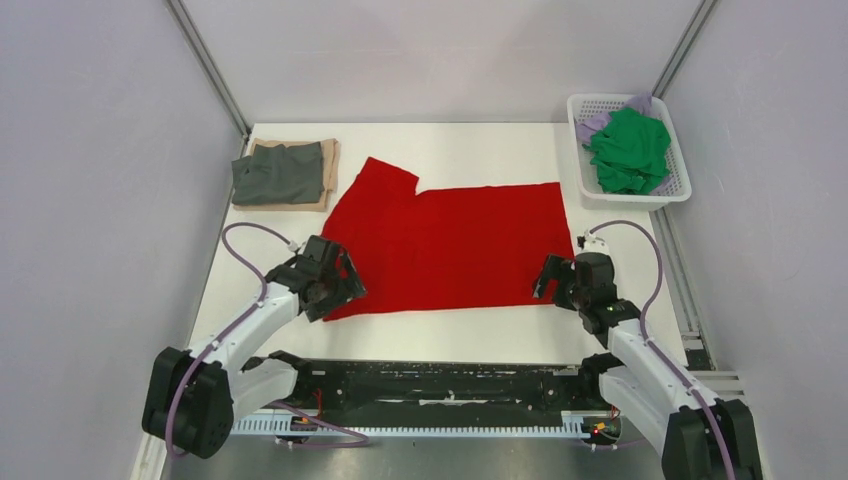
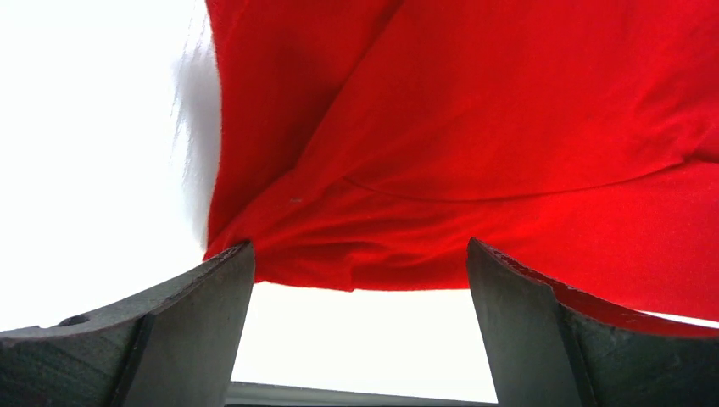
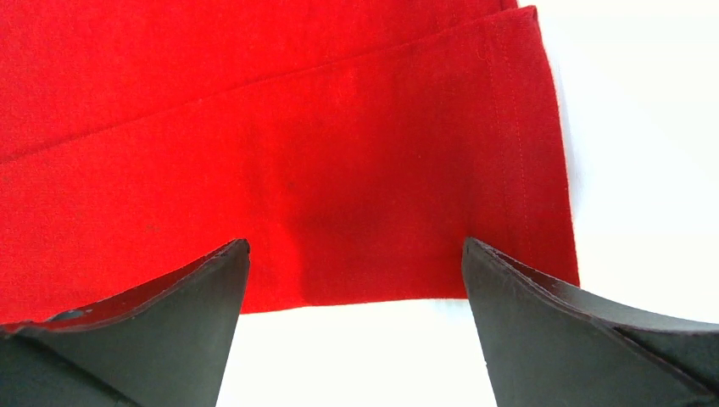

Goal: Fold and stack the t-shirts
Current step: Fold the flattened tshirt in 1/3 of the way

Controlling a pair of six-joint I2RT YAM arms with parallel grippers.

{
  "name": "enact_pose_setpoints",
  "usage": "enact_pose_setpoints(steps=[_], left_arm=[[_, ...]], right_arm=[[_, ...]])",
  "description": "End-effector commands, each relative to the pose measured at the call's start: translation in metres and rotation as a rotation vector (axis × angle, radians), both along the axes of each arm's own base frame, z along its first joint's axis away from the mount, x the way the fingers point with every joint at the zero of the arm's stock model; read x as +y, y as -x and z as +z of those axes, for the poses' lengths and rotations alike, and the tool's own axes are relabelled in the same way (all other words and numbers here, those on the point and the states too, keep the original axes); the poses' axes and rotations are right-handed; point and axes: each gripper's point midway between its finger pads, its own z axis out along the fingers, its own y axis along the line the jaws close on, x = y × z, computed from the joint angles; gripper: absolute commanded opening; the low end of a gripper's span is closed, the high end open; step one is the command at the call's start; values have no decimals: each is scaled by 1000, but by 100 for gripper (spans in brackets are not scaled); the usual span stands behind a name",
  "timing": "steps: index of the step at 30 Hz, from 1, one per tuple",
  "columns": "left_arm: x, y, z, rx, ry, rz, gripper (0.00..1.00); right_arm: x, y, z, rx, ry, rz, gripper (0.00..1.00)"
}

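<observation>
A bright red t-shirt (image 1: pixel 450 245) lies spread flat across the middle of the white table. My left gripper (image 1: pixel 333 290) hovers open at its near left corner, and in the left wrist view that creased near edge of the red t-shirt (image 2: pixel 475 161) runs between my spread fingers (image 2: pixel 203 314). My right gripper (image 1: pixel 553 280) is open at the near right corner; the right wrist view has the hemmed near edge of the red t-shirt (image 3: pixel 297 153) between the fingers (image 3: pixel 509 305). A dark grey t-shirt (image 1: pixel 277 174) lies folded on a tan t-shirt (image 1: pixel 328 165) at the far left.
A white lattice basket (image 1: pixel 680 185) at the far right corner holds a crumpled green t-shirt (image 1: pixel 630 150) and a pale lilac t-shirt (image 1: pixel 593 122). Grey walls and metal rails close in the table on both sides. The arms' black base bar (image 1: pixel 430 385) runs along the near edge.
</observation>
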Motion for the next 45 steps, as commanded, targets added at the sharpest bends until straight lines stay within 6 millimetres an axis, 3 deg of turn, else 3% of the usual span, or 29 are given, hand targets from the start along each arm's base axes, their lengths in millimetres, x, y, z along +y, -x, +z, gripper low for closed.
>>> enact_pose_setpoints(steps=[1,3,6,9,12,16,22,27,29,33,38,42,45], left_arm=[[3,-12,37,-86,-4,35,100],[-2,-27,56,-154,15,28,100],[-24,-52,78,-233,97,-22,100],[-57,-75,83,-262,190,-101,100],[-79,-95,76,-244,208,-154,100],[-83,-107,57,-172,161,-149,100],[-54,-90,42,-124,37,-93,100],[-15,-62,51,-134,-88,-20,100],[-11,-58,58,-166,-83,-2,100],[-36,-73,76,-253,35,-58,100],[-86,-99,78,-255,211,-162,100],[-99,-111,54,-229,225,-143,100],[-98,-102,31,-165,199,-155,100]], right_arm=[[-2,19,4,59,19,23,98],[4,2,27,-38,1,43,98],[21,-22,58,-191,-76,77,98],[38,-41,72,-253,-123,119,98],[56,-55,67,-233,-123,167,98],[74,-60,49,-184,-88,213,98],[66,-52,24,-132,-38,176,98],[54,-45,20,-116,0,148,98],[49,-43,19,-118,16,130,98],[49,-47,28,-149,30,144,98],[62,-60,39,-187,3,188,98],[71,-62,31,-171,-31,212,98],[65,-52,12,-116,-17,190,98]])
